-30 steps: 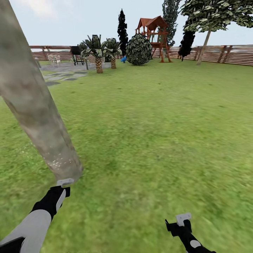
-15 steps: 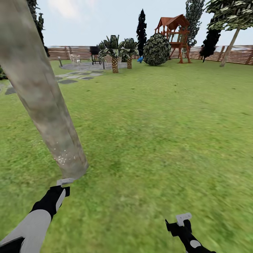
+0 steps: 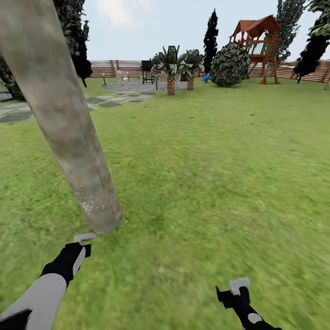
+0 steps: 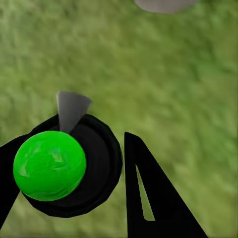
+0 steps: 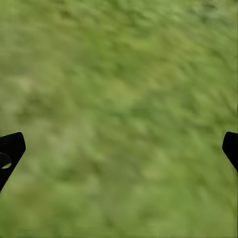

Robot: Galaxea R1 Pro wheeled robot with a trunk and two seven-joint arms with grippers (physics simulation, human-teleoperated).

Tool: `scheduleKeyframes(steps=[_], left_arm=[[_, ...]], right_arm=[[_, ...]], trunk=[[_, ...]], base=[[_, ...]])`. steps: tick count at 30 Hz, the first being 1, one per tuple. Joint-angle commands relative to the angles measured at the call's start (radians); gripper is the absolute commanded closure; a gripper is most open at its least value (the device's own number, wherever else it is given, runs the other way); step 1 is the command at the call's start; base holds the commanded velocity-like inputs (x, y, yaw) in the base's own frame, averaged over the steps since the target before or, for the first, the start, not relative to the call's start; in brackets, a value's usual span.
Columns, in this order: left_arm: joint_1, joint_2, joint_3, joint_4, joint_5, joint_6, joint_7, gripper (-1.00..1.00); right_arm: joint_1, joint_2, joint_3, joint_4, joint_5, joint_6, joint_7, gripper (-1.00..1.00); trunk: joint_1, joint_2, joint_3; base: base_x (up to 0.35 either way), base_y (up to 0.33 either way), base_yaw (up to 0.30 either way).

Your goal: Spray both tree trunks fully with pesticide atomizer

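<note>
On the grass lawn (image 3: 206, 174), the left gripper (image 4: 94, 163) clasps the green-capped pesticide atomizer (image 4: 52, 166) just near the base of a thick tree trunk (image 3: 64, 114) flecked low down with white pesticide specks (image 3: 91, 201), while the right gripper (image 5: 119, 148) hangs released over grass to the right.

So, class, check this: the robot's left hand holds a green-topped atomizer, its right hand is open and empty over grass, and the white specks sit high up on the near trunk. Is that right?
One detail is wrong. The head view shows the white specks low on the trunk, near its base, not high up. The left hand does hold the green-topped atomizer, and the right hand is open and empty over grass.
</note>
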Motion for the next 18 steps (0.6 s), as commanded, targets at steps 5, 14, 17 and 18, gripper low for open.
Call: scheduleKeyframes(steps=[5,14,17,18], left_arm=[[-0.001,0.0,0.002,-0.001,-0.014,0.011,-0.007,1.0],[-0.001,-0.004,-0.005,-0.001,-0.019,0.014,-0.008,1.0],[-0.001,-0.001,-0.009,0.0,-0.02,0.017,-0.008,1.0],[-0.001,-0.001,-0.009,0.001,-0.02,0.017,-0.008,1.0]], right_arm=[[0.0,-0.001,0.009,0.0,-0.01,-0.003,-0.002,-1.0],[0.0,-0.001,0.009,0.0,-0.01,-0.003,-0.002,-1.0],[0.0,-0.001,0.009,0.0,-0.01,-0.003,-0.002,-1.0],[0.0,-0.001,0.009,0.0,-0.01,-0.003,-0.002,-1.0]], trunk=[[0.0,0.0,-0.001],[0.0,0.0,-0.001],[0.0,0.0,-0.001],[0.0,0.0,-0.001]], base=[[0.239,-0.19,0.276],[0.238,-0.19,0.13],[0.205,-0.206,0.008],[0.199,-0.211,0.001]])
